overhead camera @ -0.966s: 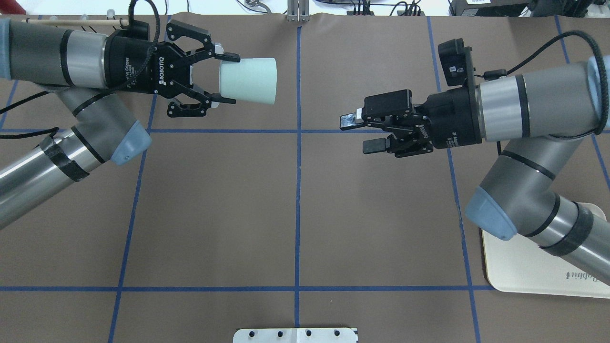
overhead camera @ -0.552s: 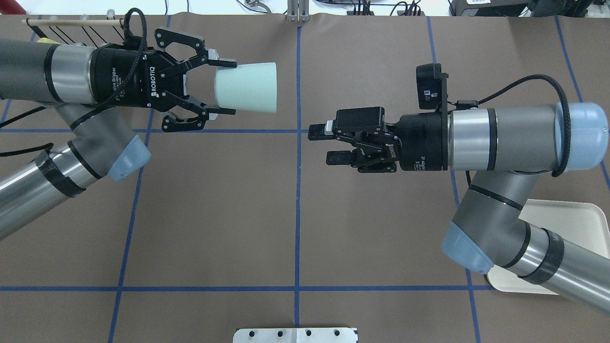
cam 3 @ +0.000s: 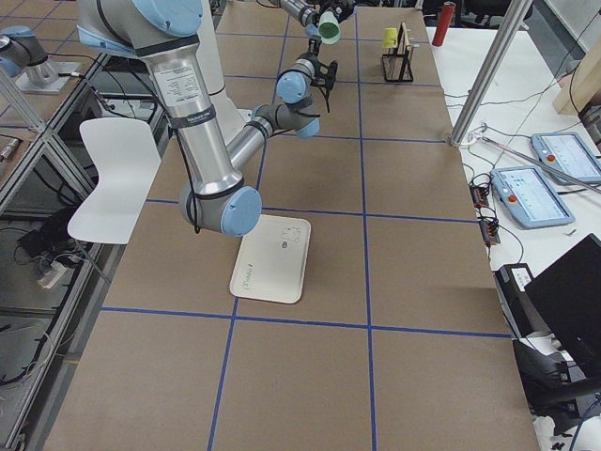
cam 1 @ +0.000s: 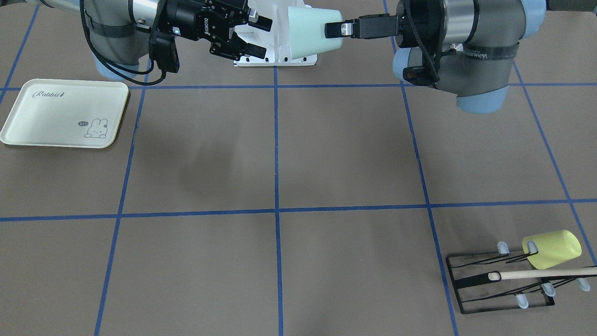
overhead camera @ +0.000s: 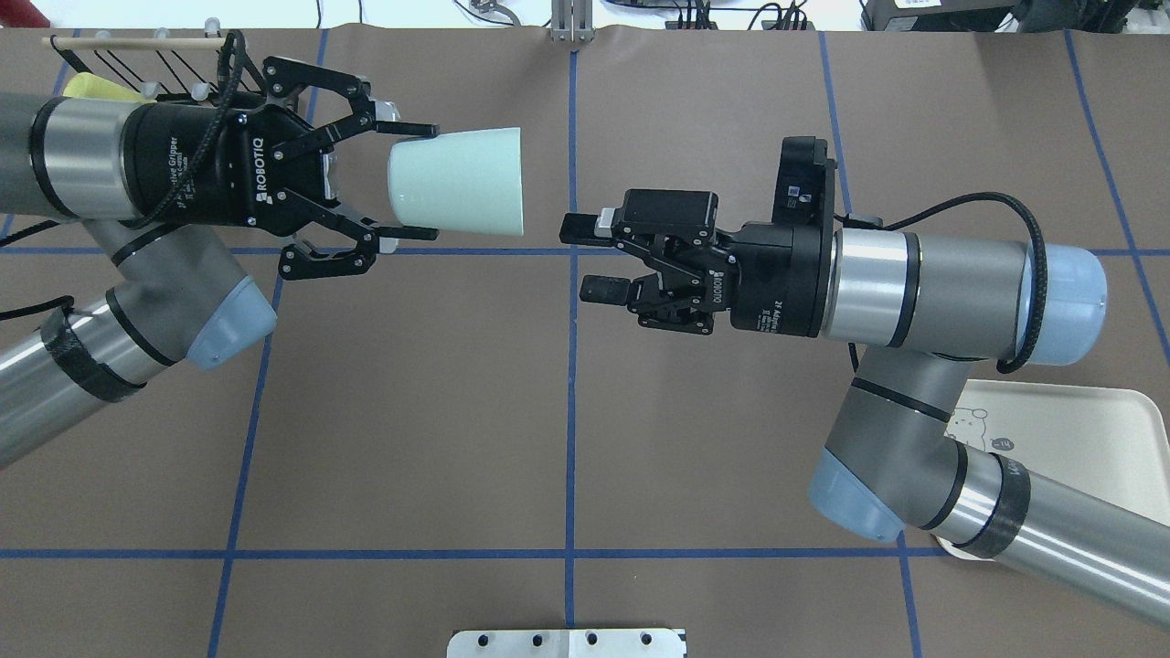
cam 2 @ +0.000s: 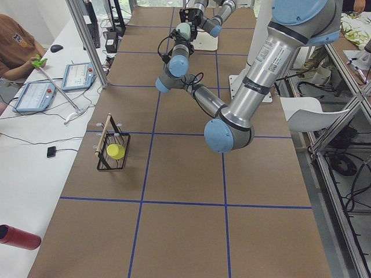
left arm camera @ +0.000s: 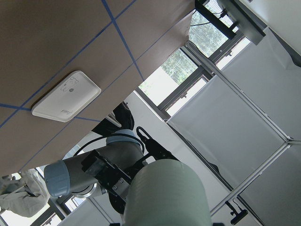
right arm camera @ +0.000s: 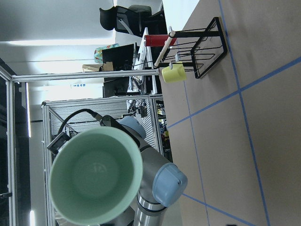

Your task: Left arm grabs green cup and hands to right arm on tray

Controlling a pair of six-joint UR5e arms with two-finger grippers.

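Your left gripper (overhead camera: 416, 183) is clenched on the narrow bottom end of the green cup (overhead camera: 466, 183), one finger on each side of it. The cup lies on its side in the air above the table (overhead camera: 411, 411), and its mouth faces the right gripper (overhead camera: 590, 258). The right wrist camera looks straight into that mouth.

The tray (overhead camera: 1079, 429) lies flat on the table, and the cup is well apart from it, off toward the robot's left and farther from the robot's base. Your right gripper is released, its fingers spread and holding nothing. It sits between the tray and the cup, just short of the cup's rim, with a clear gap between the two. The right arm's elbow hangs over the tray's inner corner in the overhead view.

From the front camera you can see the tray's rabbit drawing and script, with nothing resting on it. Far from the tray, at the opposite corner of the table, a black wire rack (cam 1: 499, 284) holds a yellow-green cup (cam 1: 552, 248) on one prong and carries a wooden rod (cam 1: 541, 274) across it.
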